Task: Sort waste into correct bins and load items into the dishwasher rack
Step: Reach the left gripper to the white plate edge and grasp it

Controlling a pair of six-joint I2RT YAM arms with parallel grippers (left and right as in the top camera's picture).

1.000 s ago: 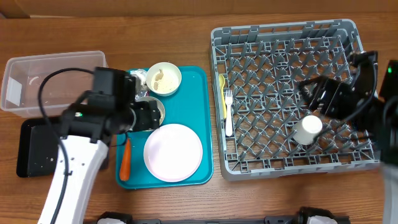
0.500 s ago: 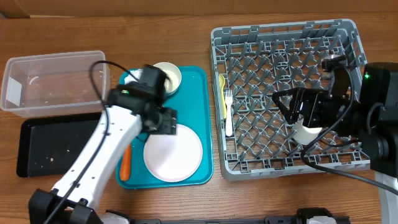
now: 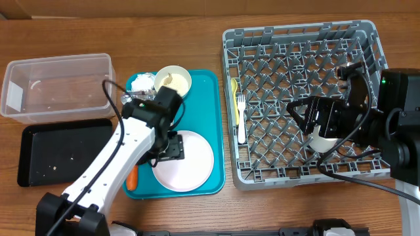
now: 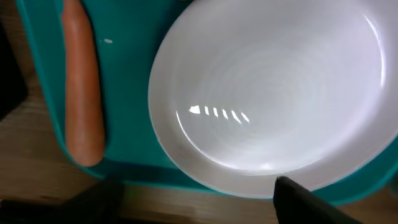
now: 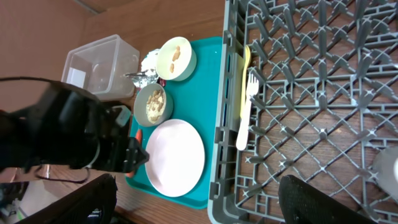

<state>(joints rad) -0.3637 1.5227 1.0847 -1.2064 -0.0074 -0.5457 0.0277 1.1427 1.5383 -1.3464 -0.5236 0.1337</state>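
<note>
My left gripper is open low over the teal tray, at the left rim of the pale round plate. In the left wrist view its fingers flank the plate rim, with the orange carrot piece beside it. One cream bowl holds beige scraps; the second bowl shows in the right wrist view. Foil wrapper and napkin lie at the tray's top left. My right gripper is open and empty over the grey rack, beside the white cup. Spoon and fork lie in the rack.
The clear tub and the black tray stand left of the teal tray. The carrot lies along the teal tray's left edge. The left arm spans from the front edge up to the tray.
My left gripper moved from the bowls down to the plate's left rim. My right gripper moved left over the rack and stopped by the cup.
</note>
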